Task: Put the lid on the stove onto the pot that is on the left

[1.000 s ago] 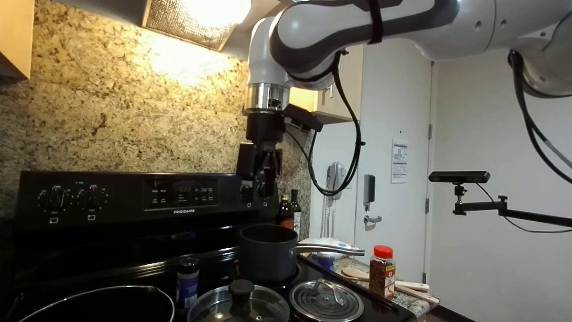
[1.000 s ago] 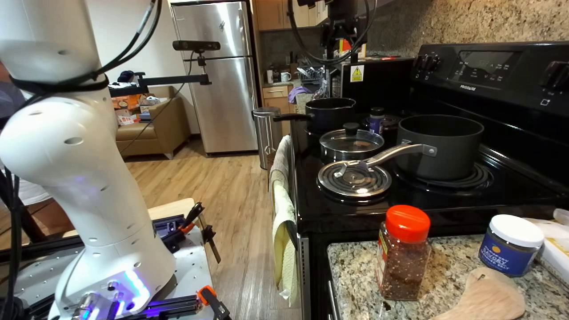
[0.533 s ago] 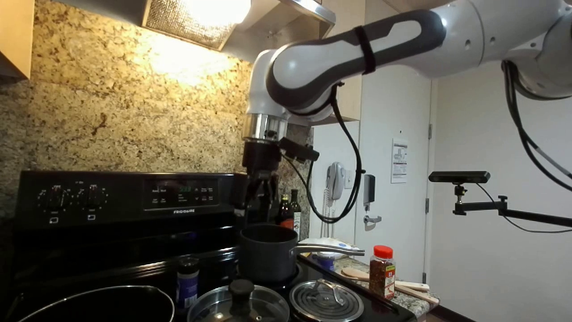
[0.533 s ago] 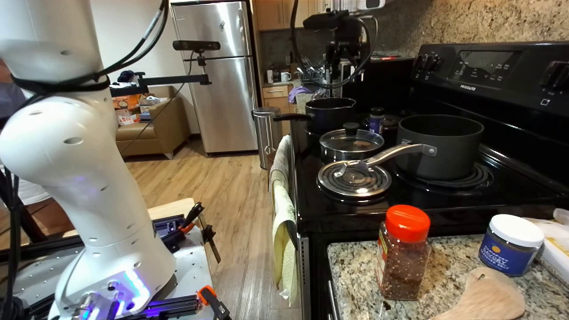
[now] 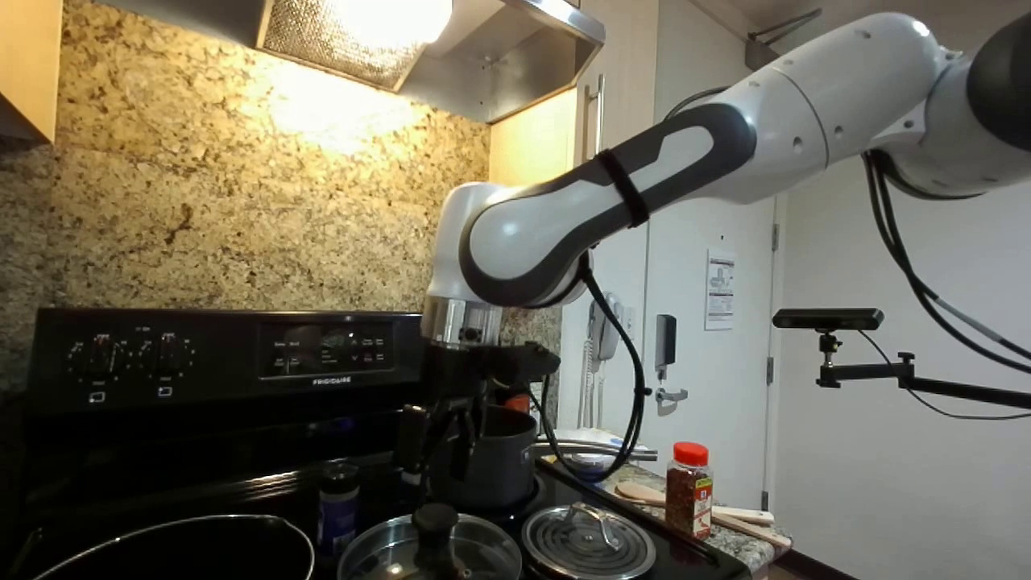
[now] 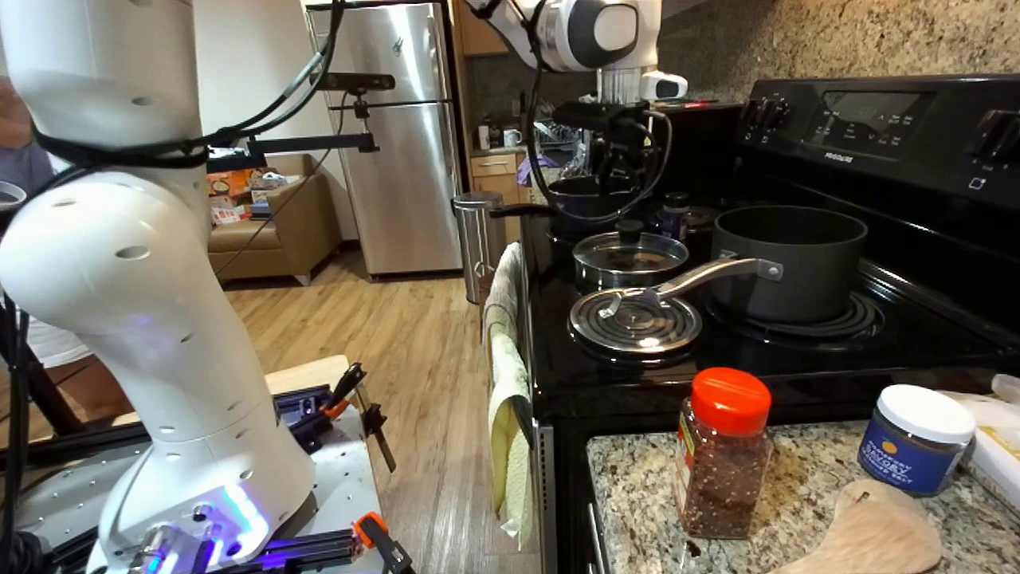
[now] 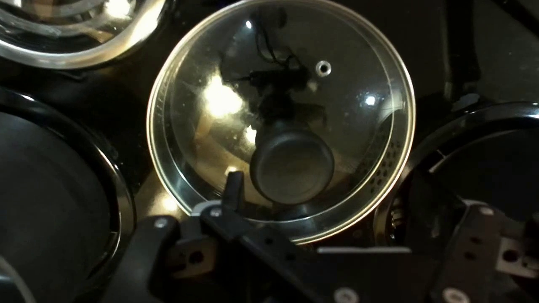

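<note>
In an exterior view, here's the claw (image 5: pixel 437 463), fingers spread, gripping nothing, above the stove (image 5: pixel 233 451) | in an exterior view, the glass lid (image 6: pixel 625 259) lies just beside the low dark pot (image 6: pixel 588 206) | wrist view: there's the lid, dark knob (image 7: pixel 292 166) up!

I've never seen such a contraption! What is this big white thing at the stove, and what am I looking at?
That is a robot arm. Two pictures are taken from outside it, from different places; the wrist view is taken from the arm's own end, looking down past its jaws. On the stove rest a knobbed lid, a metal-handled lid, a low pot and a taller pot. A red-capped jar stands on the counter. The jaws are open and hold nothing. The job is to set the knobbed lid on the low pot.
</note>
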